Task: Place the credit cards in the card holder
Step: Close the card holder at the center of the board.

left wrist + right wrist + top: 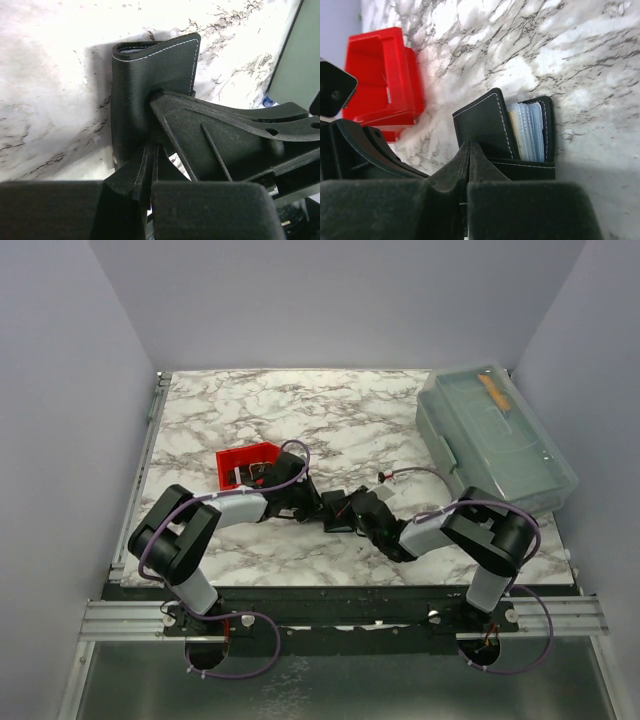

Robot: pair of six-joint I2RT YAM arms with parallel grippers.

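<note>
The black card holder [337, 512] with white stitching stands on edge on the marble table between both grippers. My left gripper [318, 504] is shut on one flap; in the left wrist view its tips [150, 152] pinch the holder [150, 75] from below. My right gripper [354, 514] is shut on the other flap [482, 120], tips together [471, 147]. The holder is spread open, and its clear sleeves show pale blue and yellowish card edges [525, 132]. The right gripper's fingers [225, 135] cross the left wrist view.
A small red tray [248, 464] sits just behind the left gripper, with small dark and pale things in it too small to tell; it also shows in the right wrist view [380, 75]. A large translucent lidded box [495, 435] stands at the back right.
</note>
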